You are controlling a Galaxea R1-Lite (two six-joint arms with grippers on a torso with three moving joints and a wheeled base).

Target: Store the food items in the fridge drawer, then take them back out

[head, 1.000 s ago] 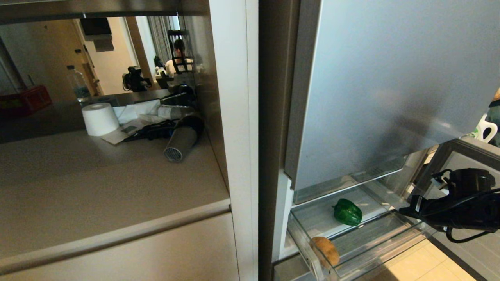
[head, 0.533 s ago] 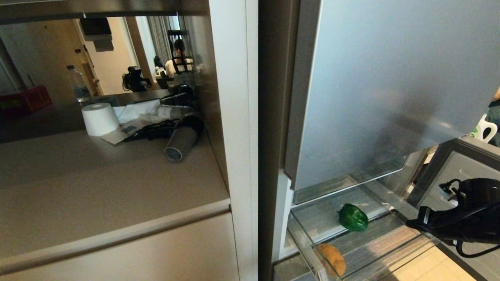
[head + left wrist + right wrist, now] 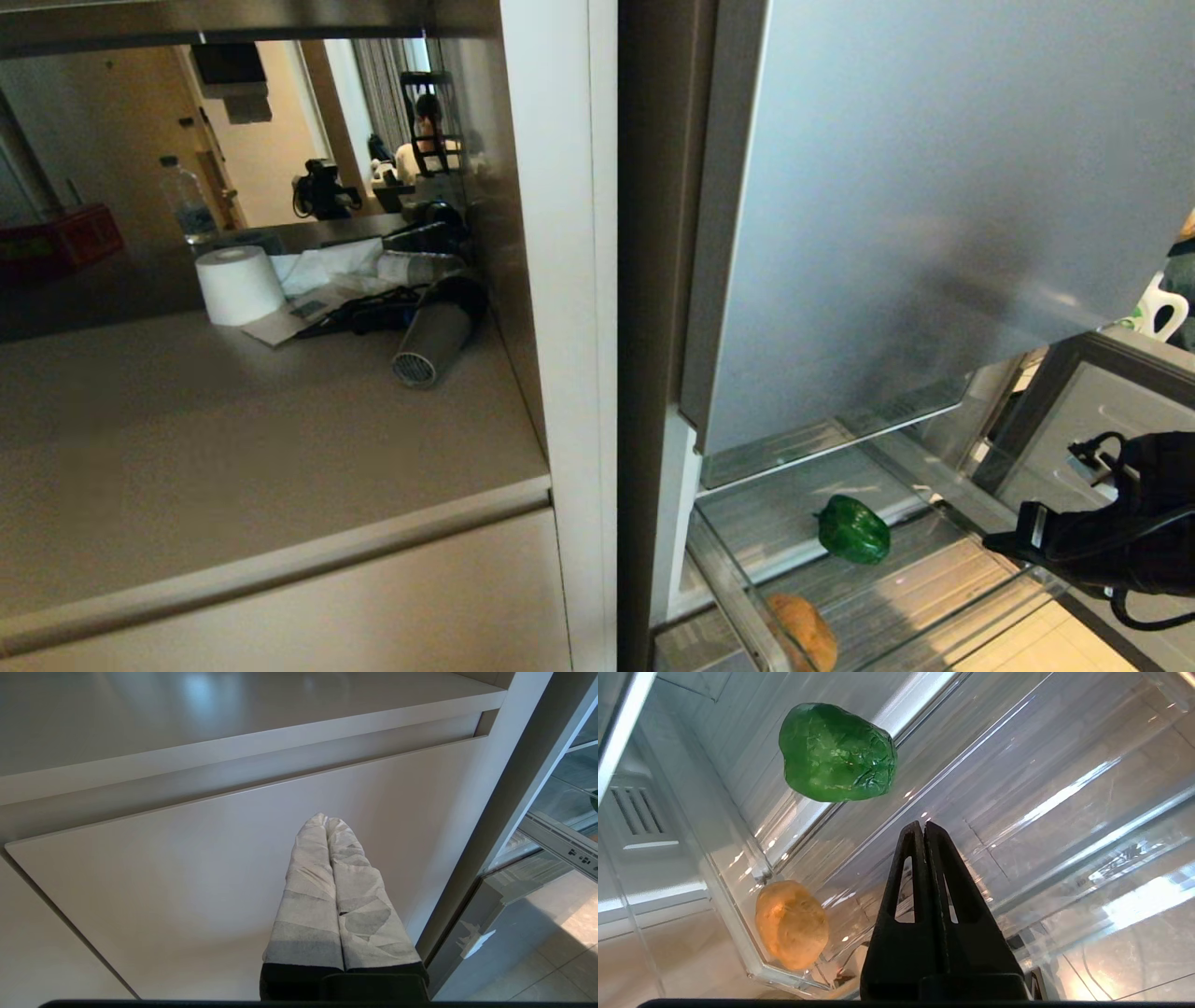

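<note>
Standing open: fridge drawer (image 3: 896,597), clear-walled, pulled out beneath the tall upper door (image 3: 934,205).
Lying inside: green bell pepper (image 3: 853,529) toward the back, tan potato (image 3: 803,633) at the front left corner – well apart, neither held.
Pulling the drawer farther out at its right side: right hand (image 3: 923,828), fingers pressed together, holding nothing, tips slanting down to the right of both items.
Parked low before the cabinet front (image 3: 187,858): left hand (image 3: 326,820), wrapped fingers closed, empty.
Step in hand, by judgement – both items stored and the drawer out, so the taking-out half.
Next move, if retrieval: spread the right fingers, shift over one item, descend clear of the glass walls.
</note>
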